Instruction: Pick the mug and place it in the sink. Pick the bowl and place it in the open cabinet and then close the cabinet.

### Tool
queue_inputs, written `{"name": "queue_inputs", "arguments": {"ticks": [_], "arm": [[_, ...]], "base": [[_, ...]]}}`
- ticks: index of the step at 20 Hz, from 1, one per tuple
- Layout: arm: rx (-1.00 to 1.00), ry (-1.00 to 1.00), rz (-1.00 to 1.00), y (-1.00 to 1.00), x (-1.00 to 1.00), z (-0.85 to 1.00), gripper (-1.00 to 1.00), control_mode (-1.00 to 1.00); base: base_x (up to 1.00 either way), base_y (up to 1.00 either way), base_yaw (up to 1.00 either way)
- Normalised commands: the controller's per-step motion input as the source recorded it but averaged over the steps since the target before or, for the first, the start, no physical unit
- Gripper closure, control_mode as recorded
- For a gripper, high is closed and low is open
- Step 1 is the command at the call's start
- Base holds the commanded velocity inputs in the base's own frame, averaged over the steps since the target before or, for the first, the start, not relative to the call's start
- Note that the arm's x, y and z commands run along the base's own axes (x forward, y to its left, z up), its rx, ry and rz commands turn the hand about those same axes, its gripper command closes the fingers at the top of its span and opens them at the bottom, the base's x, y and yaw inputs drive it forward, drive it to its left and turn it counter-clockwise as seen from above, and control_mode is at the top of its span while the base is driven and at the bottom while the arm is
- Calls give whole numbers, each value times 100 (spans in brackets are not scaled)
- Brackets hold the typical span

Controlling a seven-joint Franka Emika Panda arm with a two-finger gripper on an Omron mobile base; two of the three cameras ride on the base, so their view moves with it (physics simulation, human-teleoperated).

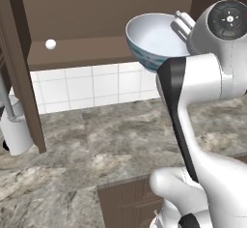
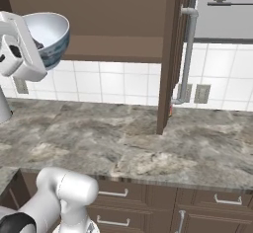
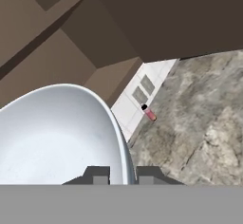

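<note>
Hand view, item one: the hand (image 3: pixel 118 174), jaws drawn narrow and clamped over the rim of the bowl (image 3: pixel 57 133), one finger inside the rim and one outside.

Bowl: white inside, blue-teal pattern outside; carried high above the bench (image 1: pixel 96 140), held roughly upright, level with the cabinet (image 1: pixel 82 9) opening and just in front of its lower shelf edge. It touches neither the shelf nor the bench.

Cabinet: dark brown, mounted on the wall, both doors swung open. One door (image 1: pixel 21 77) stands edge-on at the left of the left base view; the other door (image 2: pixel 170 54) stands edge-on right of centre in the right base view. A small white ball (image 1: pixel 50 44) lies on the shelf floor toward the left side.

Progress, judged: the bowl is picked up and raised to cabinet height. Setting it inside, letting go and shutting both doors are not yet done. Whether the mug has reached the sink cannot be told from these pictures.

Surface: grey-brown marbled stone bench with brown drawer fronts (image 2: pixel 128 197) and slim metal pulls below its front edge. A small red-pink bottle (image 3: pixel 149 113) stands at the back edge by the wall.

Room: white tiled wall (image 2: pixel 113 84) with grey outlet plates (image 2: pixel 201 93); a grey pipe (image 2: pixel 188 49) runs down beside the right door.
</note>
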Motion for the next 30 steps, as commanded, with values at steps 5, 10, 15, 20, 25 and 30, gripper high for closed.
{"name": "queue_inputs", "arguments": {"ticks": [5,10,15,20,25,30], "arm": [[0,0,0,0,43,0,100,-100],[0,0,0,0,41,1,100,-100],[0,0,0,0,44,0,100,-100],[0,0,0,0,42,0,100,-100],[0,-1,0,0,39,0,100,-100],[0,-3,0,0,39,-1,100,-100]], "base": [[0,0,0],[0,0,0],[0,0,0],[0,0,0],[0,0,0],[0,0,0]]}}
